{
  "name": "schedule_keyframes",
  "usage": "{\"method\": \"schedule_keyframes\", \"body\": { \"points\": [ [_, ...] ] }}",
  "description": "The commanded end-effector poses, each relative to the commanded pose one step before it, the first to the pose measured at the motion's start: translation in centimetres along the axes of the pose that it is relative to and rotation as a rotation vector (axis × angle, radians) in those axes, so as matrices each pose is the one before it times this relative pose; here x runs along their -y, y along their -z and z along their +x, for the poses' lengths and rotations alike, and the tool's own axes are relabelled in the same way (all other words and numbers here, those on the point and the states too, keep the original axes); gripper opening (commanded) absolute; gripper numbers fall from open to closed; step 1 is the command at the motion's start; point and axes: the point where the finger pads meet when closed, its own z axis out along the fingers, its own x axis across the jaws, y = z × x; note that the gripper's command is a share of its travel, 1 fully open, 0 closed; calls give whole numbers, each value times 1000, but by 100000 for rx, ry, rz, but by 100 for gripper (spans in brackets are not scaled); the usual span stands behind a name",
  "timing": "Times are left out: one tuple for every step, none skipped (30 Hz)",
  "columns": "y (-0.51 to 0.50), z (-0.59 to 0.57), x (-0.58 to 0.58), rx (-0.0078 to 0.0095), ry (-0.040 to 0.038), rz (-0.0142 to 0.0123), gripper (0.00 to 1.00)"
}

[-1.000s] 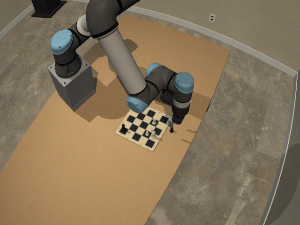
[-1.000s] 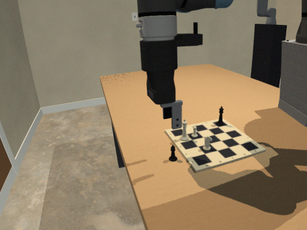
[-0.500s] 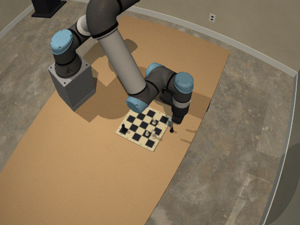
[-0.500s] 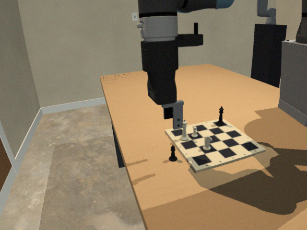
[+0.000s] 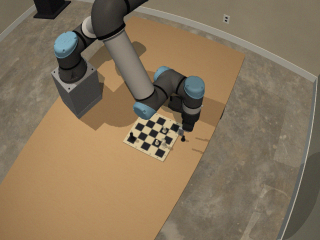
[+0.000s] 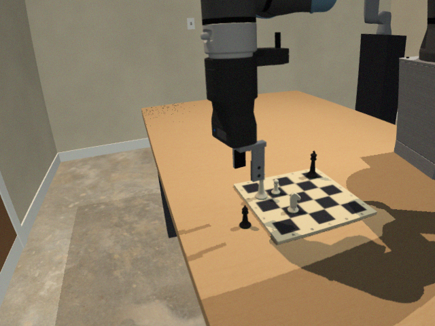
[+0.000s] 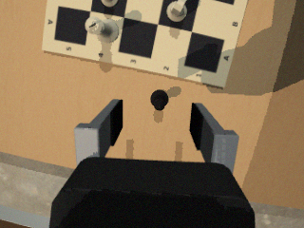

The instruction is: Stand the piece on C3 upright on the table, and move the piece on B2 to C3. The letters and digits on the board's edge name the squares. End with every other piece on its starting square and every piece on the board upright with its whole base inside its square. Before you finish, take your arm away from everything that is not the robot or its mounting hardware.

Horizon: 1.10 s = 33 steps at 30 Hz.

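A small black pawn [image 6: 245, 217] stands upright on the table just off the board's near edge; it also shows in the overhead view [image 5: 183, 138] and the wrist view [image 7: 159, 99]. My gripper [image 6: 249, 172] hangs above it, open and empty, with its fingers well clear of the pawn's head in the wrist view [image 7: 156, 113]. On the chessboard [image 6: 304, 203], a white knight [image 6: 293, 202] stands upright on B2 and shows in the wrist view [image 7: 177, 9].
A tall white piece [image 6: 260, 189] stands on A4 near the board edge, partly behind one finger. A white pawn [image 6: 276, 186] stands beside it, and a black tall piece [image 6: 312, 164] on the far corner. The table edge lies close to the left of the black pawn.
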Motion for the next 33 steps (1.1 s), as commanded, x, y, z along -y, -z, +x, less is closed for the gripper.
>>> {"method": "schedule_keyframes", "body": {
  "points": [
    [92,-287,423,40,8818,-357,100],
    [-8,-22,113,-15,2352,-6,100],
    [-8,-28,120,-4,2454,-1,100],
    [-8,-27,125,-2,2565,0,100],
    [-8,-24,129,0,2676,0,100],
    [-8,-20,133,-1,2786,0,100],
    [-9,-17,136,-2,2892,-1,100],
    [-9,-13,140,-4,2994,-2,100],
    [-9,-8,142,-5,3097,-3,100],
    [-8,0,143,-7,3202,-5,100],
    [-8,5,144,-8,3299,-6,100],
    [-8,8,147,0,3392,0,100],
    [-8,14,148,0,3482,0,100],
    [-8,20,148,0,3569,0,100],
    [-7,26,147,0,3653,0,100],
    [-7,32,146,0,3733,0,100],
    [0,0,0,0,0,0,100],
    [0,0,0,0,0,0,100],
    [-7,39,144,0,3809,0,100],
    [-6,46,142,0,3881,0,100],
    [-6,52,138,0,3950,0,100],
    [-6,59,134,0,4014,0,100],
    [-5,66,130,0,4073,0,100],
    [-5,73,125,0,4129,0,100],
    [-4,79,119,0,4180,0,100],
    [-4,85,112,0,4226,0,100],
    [-3,91,105,0,4267,0,100],
    [-2,97,97,-2,3968,14,100],
    [-2,102,89,-6,3666,30,100],
    [-1,106,81,-6,3749,29,100],
    [-1,110,72,-8,3789,30,100],
    [0,114,63,-9,3802,32,100],
    [1,117,54,-11,3807,33,100]
  ]
}}
